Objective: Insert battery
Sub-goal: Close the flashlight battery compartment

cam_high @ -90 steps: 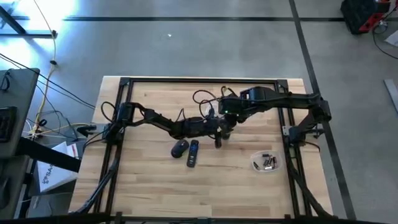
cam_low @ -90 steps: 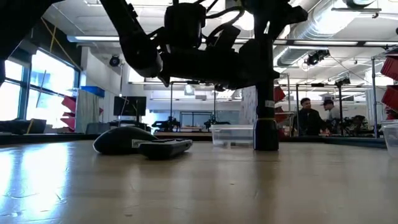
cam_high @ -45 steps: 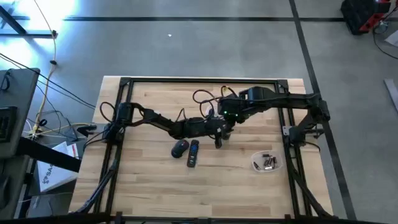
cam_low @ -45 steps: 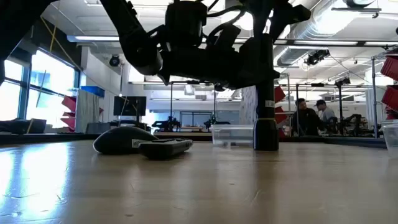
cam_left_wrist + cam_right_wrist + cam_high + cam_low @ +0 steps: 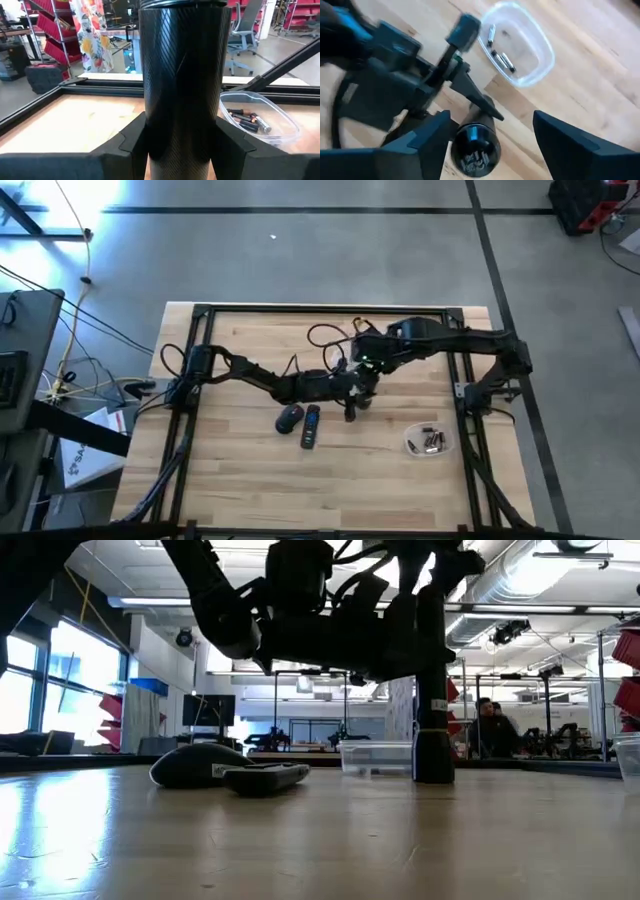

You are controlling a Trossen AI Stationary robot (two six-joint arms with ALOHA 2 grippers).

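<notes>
Left gripper: at table centre, fingers clamped on either side of a black cylindrical flashlight, held upright with its base on the table. Right gripper: poised directly above the flashlight's top end, fingers spread wide, touching nothing. Clear dish holding the batteries: near right of both grippers. Remote control and black mouse: side by side, just near-left of the flashlight.
</notes>
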